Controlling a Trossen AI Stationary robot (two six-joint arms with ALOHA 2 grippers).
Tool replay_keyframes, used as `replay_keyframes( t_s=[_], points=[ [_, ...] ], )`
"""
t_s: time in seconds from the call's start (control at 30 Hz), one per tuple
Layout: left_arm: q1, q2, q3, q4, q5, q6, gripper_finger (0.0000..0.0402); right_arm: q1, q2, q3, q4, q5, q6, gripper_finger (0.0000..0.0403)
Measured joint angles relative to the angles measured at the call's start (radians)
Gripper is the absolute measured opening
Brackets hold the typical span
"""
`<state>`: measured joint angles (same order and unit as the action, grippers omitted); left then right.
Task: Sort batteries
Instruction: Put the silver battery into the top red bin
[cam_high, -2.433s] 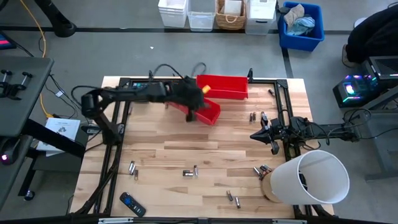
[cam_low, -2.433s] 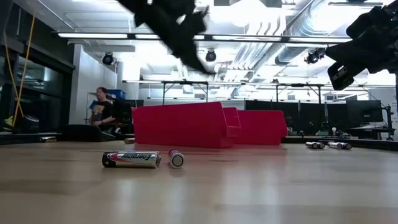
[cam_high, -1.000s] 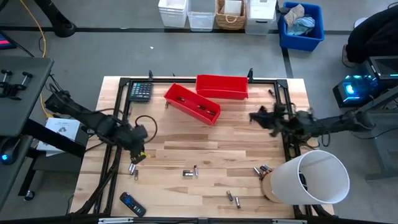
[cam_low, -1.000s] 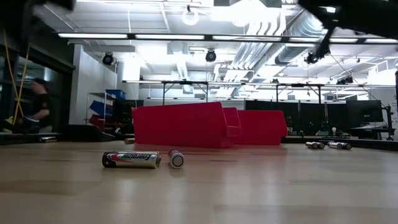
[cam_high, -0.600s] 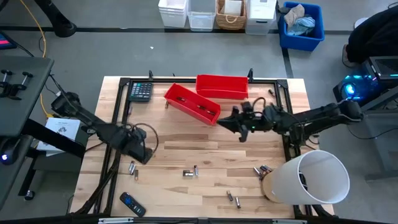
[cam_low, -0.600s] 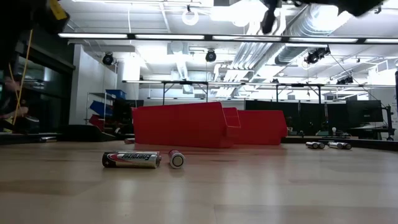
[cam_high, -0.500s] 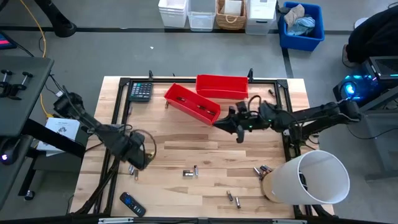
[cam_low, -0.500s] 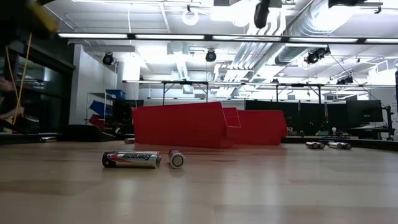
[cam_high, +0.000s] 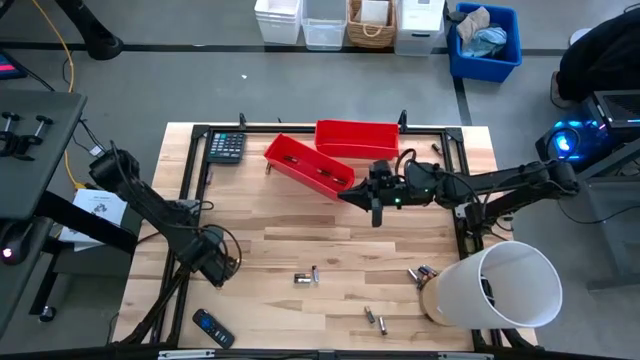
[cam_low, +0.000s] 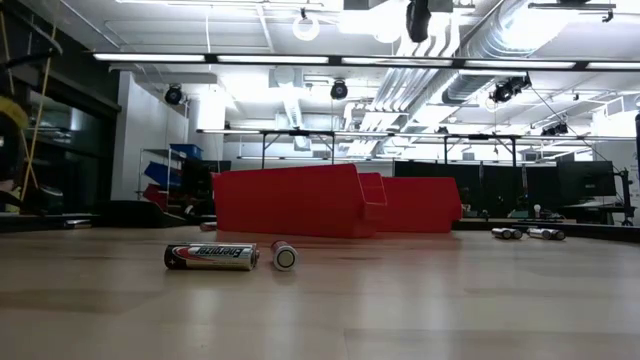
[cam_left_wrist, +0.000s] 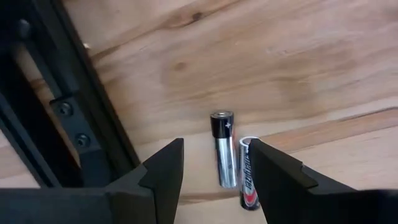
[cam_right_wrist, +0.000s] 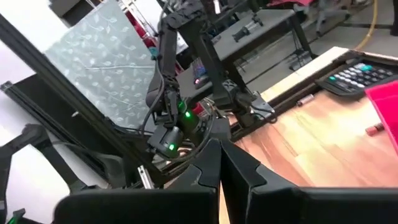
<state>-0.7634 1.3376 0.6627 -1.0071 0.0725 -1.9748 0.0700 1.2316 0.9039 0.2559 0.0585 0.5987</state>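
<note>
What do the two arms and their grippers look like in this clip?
Both arms are dark, slim and jointed, with black cables looping alongside. The left gripper has two matte black, wedge-shaped fingers. The right gripper has the same black fingers, tapering to narrow tips. A small green light glows on the right arm near its wrist.

Silver batteries (cam_high: 306, 277) lie scattered flat on wood.
</note>
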Motion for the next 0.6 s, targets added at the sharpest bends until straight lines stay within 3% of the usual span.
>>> replay_keyframes(
  t_s=[0.23,0.4,0.5,0.6],
  points=[
    [-0.013,-0.002,-0.099,0.184,0.004,-0.076,0.0168,0.000,0.000,0.000,-0.006,0.002,0.004,0.0000],
    [-0.013,-0.003,-0.127,0.200,0.000,-0.082,0.0157,0.002,0.000,0.000,-0.010,0.002,0.004,0.0000],
    [-0.016,-0.003,-0.128,0.205,-0.012,-0.059,0.0121,0.003,0.000,-0.001,-0.012,0.002,0.004,0.0000],
    [-0.017,-0.003,-0.129,0.212,-0.035,-0.058,0.0054,0.003,0.000,-0.001,-0.013,0.003,0.004,0.0000]
  ],
)
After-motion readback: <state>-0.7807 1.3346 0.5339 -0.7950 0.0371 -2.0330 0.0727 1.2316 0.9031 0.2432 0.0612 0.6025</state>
